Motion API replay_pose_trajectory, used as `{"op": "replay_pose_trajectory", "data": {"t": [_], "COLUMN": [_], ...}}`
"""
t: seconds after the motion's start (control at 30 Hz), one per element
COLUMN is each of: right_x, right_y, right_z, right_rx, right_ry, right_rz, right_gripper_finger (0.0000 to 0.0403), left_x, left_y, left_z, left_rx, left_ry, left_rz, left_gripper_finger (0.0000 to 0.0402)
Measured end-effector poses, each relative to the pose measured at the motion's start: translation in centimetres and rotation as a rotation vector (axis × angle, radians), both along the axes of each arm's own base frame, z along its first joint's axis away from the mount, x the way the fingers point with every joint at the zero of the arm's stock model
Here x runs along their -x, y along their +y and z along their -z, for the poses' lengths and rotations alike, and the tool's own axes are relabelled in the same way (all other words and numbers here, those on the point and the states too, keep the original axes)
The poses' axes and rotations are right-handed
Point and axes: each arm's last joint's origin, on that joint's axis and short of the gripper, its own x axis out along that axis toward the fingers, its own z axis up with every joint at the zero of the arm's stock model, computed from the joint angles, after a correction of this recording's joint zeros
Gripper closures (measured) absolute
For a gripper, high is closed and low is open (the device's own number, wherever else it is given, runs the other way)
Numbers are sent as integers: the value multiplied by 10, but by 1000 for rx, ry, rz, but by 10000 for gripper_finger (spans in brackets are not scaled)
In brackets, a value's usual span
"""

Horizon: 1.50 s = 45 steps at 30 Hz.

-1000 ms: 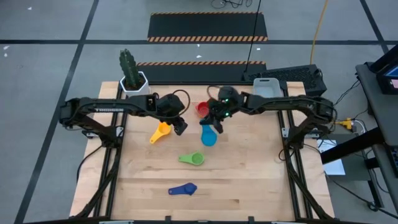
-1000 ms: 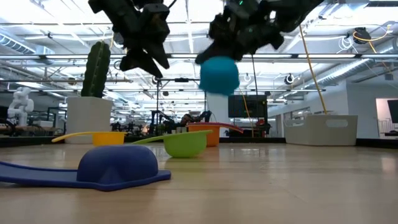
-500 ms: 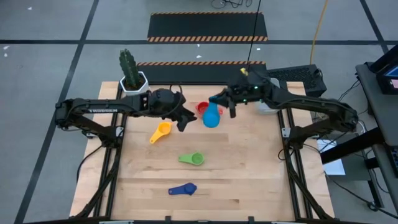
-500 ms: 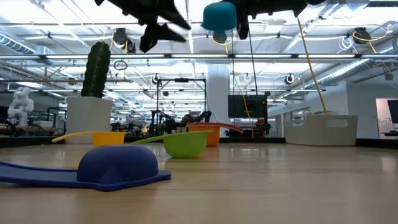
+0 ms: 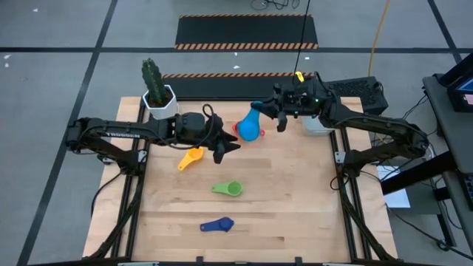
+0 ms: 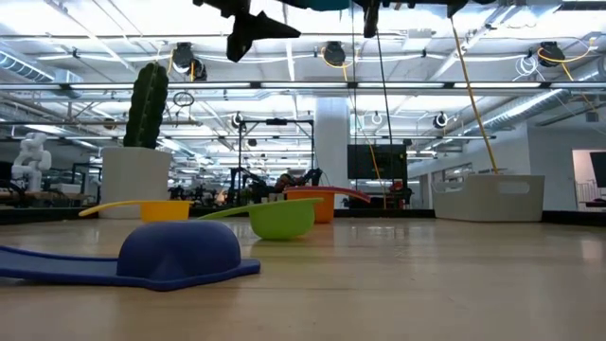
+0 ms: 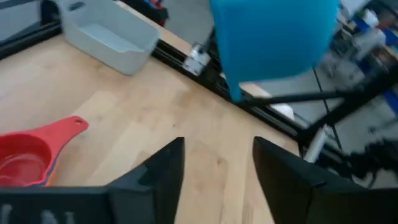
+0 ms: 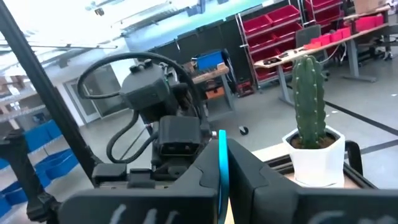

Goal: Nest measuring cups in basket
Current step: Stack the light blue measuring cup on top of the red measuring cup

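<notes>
Looking down from the high view, we see the right gripper [image 5: 264, 112] clamped on the flat handle of a light blue measuring cup [image 5: 251, 128], held in the air at upper centre of the frame. Its long axis runs on a diagonal, handle toward the upper right and round bowl toward the lower left. In the right wrist view the handle [image 8: 222, 163] shows edge-on as a thin blue strip pinched between the 2 dark fingers.

Beside it, centre left, the left gripper [image 5: 230, 147] has its fingers spread and holds nothing. Its wrist view shows the blue bowl [image 7: 273, 37] hanging above the wood, with the red cup [image 7: 31, 155] sitting inside another cup, handle aimed toward the basket [image 7: 106, 34].

We find the basket [image 5: 314, 118] at the table's upper right edge, under the right arm. On the table lie the yellow cup [image 5: 191, 157], green cup [image 5: 229, 189] and dark blue cup [image 5: 218, 224]. A cactus pot [image 5: 159, 100] stands upper left.
</notes>
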Motion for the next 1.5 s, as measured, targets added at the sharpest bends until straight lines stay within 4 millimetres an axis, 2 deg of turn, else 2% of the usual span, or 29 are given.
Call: {"op": "replay_pose_trajectory", "data": {"t": [0.17,0.27,0.37,0.77,1.1,1.33,1.5], "right_x": [0,0,0,0,0,0,0], "right_y": [0,0,0,0,0,0,0], "right_z": [-1,-1,-1,-1,-1,-1,-1], "right_rx": [-7,-8,-9,-9,-12,-13,-13], "right_ry": [-12,-10,-10,-10,-9,-8,-9], "right_rz": [2,2,2,3,-1,1,2], "right_gripper_finger": [403,403,403,403,403,403,395], "left_x": [-2,-3,-6,-19,-26,-26,-25], "left_y": [1,1,1,6,10,15,20], "left_z": [-6,-12,-8,3,4,5,5], "left_rx": [3,7,8,15,18,11,9], "left_ry": [-58,-126,-116,-115,-163,-159,-159], "left_rz": [-35,-32,-33,-39,-34,-48,-61], "left_gripper_finger": [157,150,157,244,307,387,384]}}
